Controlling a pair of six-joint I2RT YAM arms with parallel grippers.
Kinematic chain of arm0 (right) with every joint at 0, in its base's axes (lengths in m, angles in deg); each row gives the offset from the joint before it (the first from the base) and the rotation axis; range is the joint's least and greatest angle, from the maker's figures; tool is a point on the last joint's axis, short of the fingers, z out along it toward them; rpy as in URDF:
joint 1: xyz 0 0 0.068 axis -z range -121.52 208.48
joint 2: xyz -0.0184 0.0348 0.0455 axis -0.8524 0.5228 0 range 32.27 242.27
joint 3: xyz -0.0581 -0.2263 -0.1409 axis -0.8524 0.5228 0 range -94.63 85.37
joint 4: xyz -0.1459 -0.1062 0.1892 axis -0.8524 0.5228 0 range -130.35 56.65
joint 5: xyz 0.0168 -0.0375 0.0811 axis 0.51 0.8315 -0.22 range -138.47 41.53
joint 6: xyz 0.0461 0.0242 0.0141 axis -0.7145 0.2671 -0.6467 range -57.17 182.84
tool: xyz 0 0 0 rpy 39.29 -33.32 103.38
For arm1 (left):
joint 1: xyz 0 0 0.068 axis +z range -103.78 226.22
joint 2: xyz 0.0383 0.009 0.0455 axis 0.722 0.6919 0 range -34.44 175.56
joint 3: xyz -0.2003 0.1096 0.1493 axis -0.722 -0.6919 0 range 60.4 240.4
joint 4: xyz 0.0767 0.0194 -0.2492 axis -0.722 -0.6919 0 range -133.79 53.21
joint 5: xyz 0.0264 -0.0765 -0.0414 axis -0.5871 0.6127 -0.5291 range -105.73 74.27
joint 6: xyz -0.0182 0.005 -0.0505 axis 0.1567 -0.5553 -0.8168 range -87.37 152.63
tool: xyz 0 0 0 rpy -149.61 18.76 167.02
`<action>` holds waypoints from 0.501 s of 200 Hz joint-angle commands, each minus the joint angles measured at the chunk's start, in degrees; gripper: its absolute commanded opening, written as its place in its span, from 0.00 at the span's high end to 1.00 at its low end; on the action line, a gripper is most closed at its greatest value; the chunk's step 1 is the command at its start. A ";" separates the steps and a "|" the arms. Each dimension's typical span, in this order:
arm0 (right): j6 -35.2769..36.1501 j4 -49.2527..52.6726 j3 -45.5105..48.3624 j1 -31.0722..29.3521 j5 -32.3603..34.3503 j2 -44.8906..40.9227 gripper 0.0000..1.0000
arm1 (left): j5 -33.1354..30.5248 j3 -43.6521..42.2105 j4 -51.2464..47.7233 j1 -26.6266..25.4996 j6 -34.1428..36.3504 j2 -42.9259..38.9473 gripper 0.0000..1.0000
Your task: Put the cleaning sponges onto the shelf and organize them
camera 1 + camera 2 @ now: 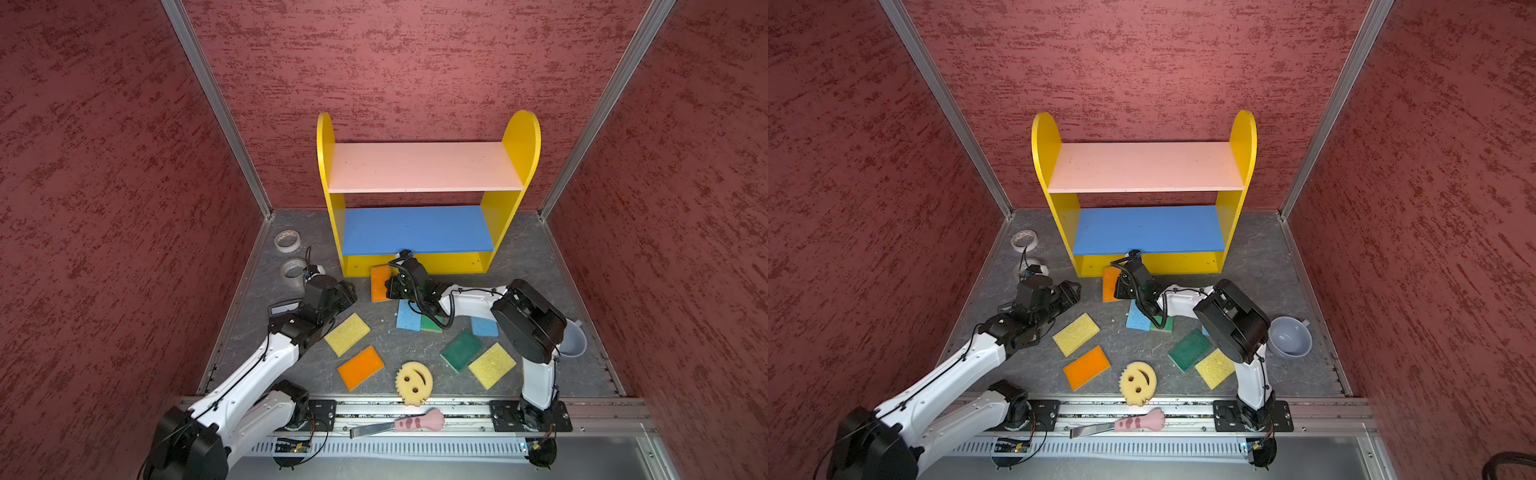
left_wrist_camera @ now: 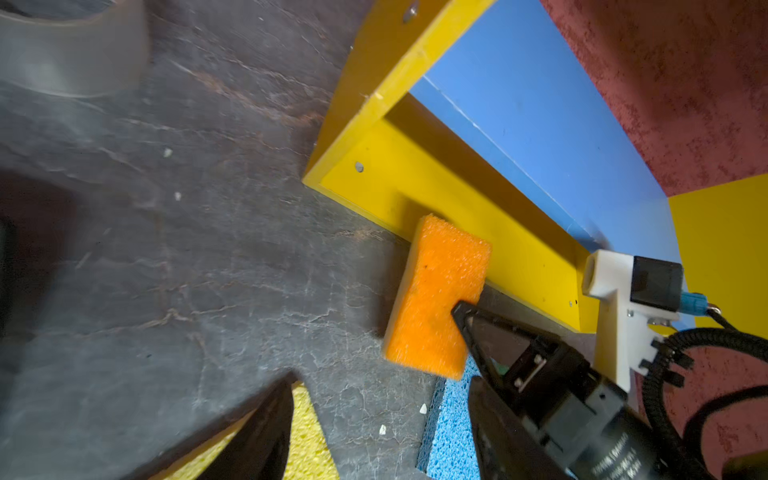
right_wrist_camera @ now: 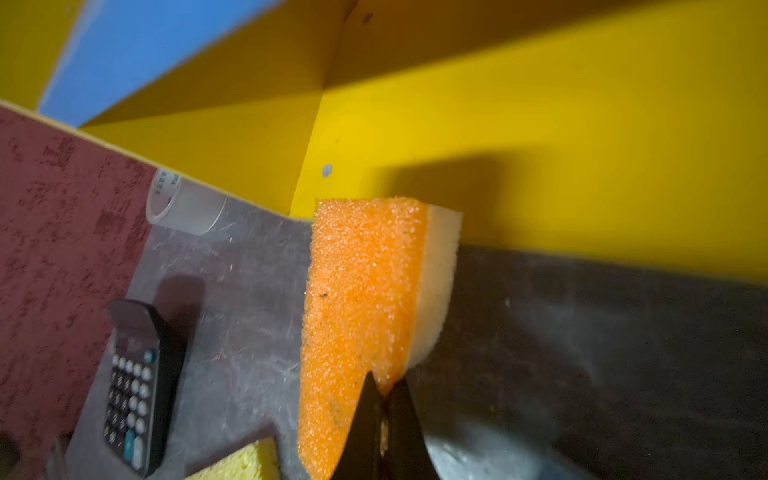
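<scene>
underfoot, a dark grey, slate-veined floor [image 1: 386,349] fills the lower middle of both top views, boxed in by rough red-mottled walls [image 1: 104,187] and aluminium corner posts [image 1: 217,108]; the shelf [image 1: 424,166], smooth painted boards between round-topped yellow sides, stands at centre against the back wall. the right gripper [image 3: 384,386] is pinched onto the edge of a porous orange sponge [image 3: 361,291] with pale foam backing, tipped on edge at the foot of the shelf's yellow base; the left gripper [image 1: 347,293], left of centre, stands parted, holding nothing; flat rectangular sponges [image 1: 347,333] and a scalloped smiley-face sponge [image 1: 414,382] lie scattered lower down.
</scene>
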 commanded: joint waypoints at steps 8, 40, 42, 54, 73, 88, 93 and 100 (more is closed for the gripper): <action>4.90 -2.55 -3.01 -0.23 7.47 2.95 1.00 | -6.54 -2.87 -6.68 0.10 -0.33 -6.77 0.30; 5.82 -6.59 -3.30 -0.28 9.88 4.87 1.00 | -7.28 -3.94 -6.68 0.37 -0.28 -8.36 0.29; 5.83 -6.74 -3.33 -0.29 9.99 4.95 1.00 | -7.27 -3.89 -6.61 0.32 -0.32 -8.31 0.29; 5.98 -8.23 -2.85 -0.31 10.69 5.25 1.00 | -7.05 -3.57 -6.20 0.38 -0.28 -7.20 0.29; 5.76 -9.03 -2.95 -0.29 11.38 6.25 1.00 | -6.00 -2.81 -5.29 0.31 -0.30 -4.96 0.29; 5.09 -9.25 -3.17 -0.36 11.04 6.92 0.90 | -4.85 -2.26 -4.34 0.27 -0.47 -3.23 0.29; 4.82 -9.40 -3.03 -0.38 11.02 7.02 0.87 | -4.59 -2.28 -4.19 0.32 -0.57 -2.74 0.29; 4.41 -9.71 -2.79 -0.38 11.14 6.96 0.83 | -4.30 -2.22 -3.92 0.22 -0.97 -2.06 0.29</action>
